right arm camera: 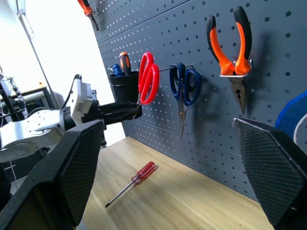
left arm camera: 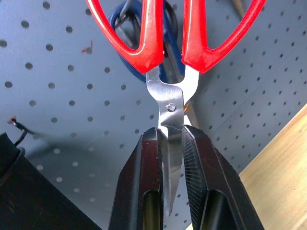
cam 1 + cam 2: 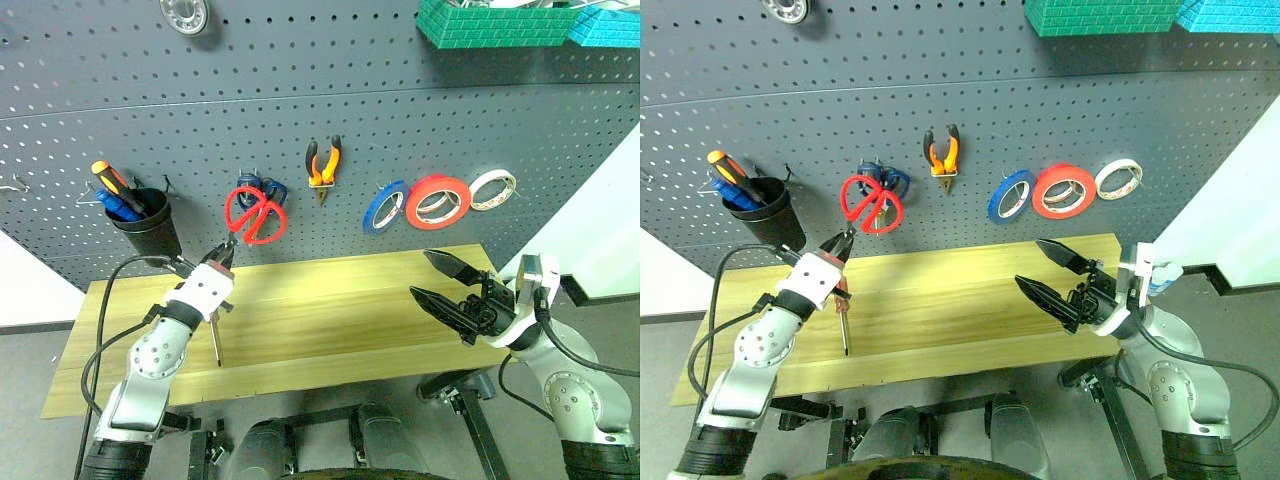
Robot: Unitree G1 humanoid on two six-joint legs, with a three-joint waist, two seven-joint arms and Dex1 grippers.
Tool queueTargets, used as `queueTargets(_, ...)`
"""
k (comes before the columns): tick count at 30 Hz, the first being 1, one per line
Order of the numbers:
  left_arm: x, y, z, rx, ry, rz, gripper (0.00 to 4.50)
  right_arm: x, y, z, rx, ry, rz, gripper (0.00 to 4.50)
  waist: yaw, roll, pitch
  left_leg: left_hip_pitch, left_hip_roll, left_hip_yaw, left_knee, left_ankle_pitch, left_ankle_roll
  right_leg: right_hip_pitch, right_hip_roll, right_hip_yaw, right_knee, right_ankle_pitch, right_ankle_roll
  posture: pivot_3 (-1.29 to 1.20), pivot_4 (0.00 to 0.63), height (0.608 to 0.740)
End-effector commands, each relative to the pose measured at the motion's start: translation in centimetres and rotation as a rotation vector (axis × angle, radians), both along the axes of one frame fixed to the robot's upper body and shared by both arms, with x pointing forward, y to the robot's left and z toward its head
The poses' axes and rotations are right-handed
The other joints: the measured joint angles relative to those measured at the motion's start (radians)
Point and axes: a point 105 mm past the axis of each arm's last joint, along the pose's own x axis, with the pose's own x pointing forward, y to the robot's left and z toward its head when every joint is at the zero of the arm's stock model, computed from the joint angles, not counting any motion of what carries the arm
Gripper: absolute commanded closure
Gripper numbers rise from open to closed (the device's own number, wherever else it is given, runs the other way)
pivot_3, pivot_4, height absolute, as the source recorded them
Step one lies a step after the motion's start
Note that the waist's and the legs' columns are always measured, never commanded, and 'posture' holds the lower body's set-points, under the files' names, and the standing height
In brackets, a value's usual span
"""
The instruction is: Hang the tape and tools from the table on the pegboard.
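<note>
The left gripper [image 2: 172,158], two black fingers, is pinched on the steel blades of the red-handled scissors [image 3: 253,215], just below their pivot screw. It holds them upright in front of the large dark grey pegboard [image 3: 300,130], red loops up and in front of a pair of blue-handled scissors [image 1: 184,86] that hangs from a metal hook. Just beside these, a black plastic cup [image 3: 148,225] fixed to the board holds an orange-and-black-handled screwdriver [image 3: 112,178].

The right gripper [image 3: 443,282] hovers over the far right end of the long light yellowish wooden table [image 3: 330,320], its black fingers spread wide and holding nothing.

On the table, near the left arm, lies a slim screwdriver with a dark red handle [image 1: 132,182]. On the pegboard, small pliers with orange-and-black handles [image 3: 323,165] hang nose down on a hook. Farther right hang three rolls in a row: a blue tape roll [image 3: 385,206], the wide bright red tape roll [image 3: 438,201] and a smaller white-cored roll [image 3: 493,189]. Green plastic bins [image 3: 495,22] sit at the board's upper right.
</note>
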Motion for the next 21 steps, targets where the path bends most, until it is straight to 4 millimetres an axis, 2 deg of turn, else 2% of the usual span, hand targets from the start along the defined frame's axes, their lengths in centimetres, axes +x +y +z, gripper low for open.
queueTargets(1,0.6,-0.4,1.0,-0.015,-0.038,-0.019,4.23,-0.2,0.4,1.3,0.008,-0.062,0.016,0.00,0.000,0.000,-0.001,0.000,0.000,0.000,0.000,0.000,0.000,0.000,0.000,0.000,0.000,0.000,0.000,-0.18,0.063,0.736)
queueTargets(8,1.8,-1.2,0.5,-0.035,-0.011,-0.034,4.23,-0.7,0.5,1.2,0.022,-0.070,0.037,0.00,-0.001,0.000,-0.001,-0.002,0.000,0.000,0.007,0.000,0.000,0.001,0.000,0.000,0.002,0.000,0.000,-0.19,0.070,0.736)
queueTargets(14,3.3,-1.7,-0.7,-0.030,0.030,-0.050,4.23,-1.2,0.8,-0.3,0.024,-0.049,0.062,0.00,-0.001,0.000,-0.001,-0.001,0.001,0.000,0.010,0.000,0.000,0.002,0.000,0.000,0.002,-0.001,-0.003,-0.20,0.079,0.736)
queueTargets(21,5.9,-1.9,-0.4,-0.053,0.016,-0.040,4.23,-1.8,2.2,0.6,0.054,-0.071,0.082,0.00,-0.001,0.000,-0.001,-0.002,0.001,0.000,0.010,0.000,0.000,0.002,0.000,0.000,0.002,-0.001,-0.002,-0.21,0.090,0.736)
